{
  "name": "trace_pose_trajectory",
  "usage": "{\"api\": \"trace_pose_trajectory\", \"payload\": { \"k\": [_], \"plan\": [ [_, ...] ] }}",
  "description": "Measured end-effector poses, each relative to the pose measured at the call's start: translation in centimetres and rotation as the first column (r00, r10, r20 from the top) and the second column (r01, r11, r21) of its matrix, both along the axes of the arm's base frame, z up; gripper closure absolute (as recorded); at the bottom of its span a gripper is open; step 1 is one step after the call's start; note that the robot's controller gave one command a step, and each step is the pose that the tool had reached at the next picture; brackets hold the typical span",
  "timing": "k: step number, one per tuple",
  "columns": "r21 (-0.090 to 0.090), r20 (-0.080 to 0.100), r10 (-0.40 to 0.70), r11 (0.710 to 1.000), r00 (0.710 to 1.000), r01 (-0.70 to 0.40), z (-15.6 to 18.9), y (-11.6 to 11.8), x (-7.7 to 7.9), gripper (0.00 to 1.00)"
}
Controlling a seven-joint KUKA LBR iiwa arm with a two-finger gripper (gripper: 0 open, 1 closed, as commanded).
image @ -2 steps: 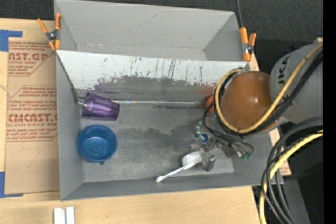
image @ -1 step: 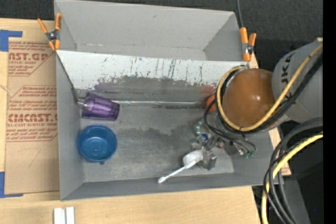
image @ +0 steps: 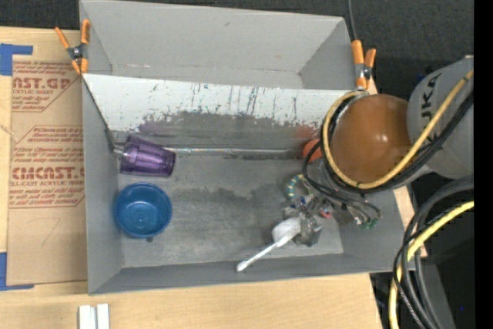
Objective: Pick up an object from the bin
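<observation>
My gripper (image: 309, 224) is low in the bin's front right corner, under the arm's brown dome. A white utensil (image: 271, 246) lies there, its thin handle pointing to the front left. Its thicker head rests right against the gripper's tip. Whether the head is gripped or only touched is hidden. A small orange-red thing (image: 309, 146) peeks out from behind the dome near the back wall.
A clear purple cup (image: 146, 159) lies on its side at the back left. A blue round cup (image: 142, 210) stands in front of it by the left wall. The arm with its cables covers the bin's right side.
</observation>
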State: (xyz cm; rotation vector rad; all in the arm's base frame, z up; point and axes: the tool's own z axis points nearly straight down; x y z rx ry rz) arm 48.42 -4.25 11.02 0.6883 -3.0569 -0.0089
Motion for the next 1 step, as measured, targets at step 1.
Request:
{"api": "trace_pose_trajectory", "payload": {
  "k": [1],
  "plan": [
    [0.0,0.001,0.0,1.0,1.0,0.0,1.61,0.03,0.03,1.0]
  ]
}}
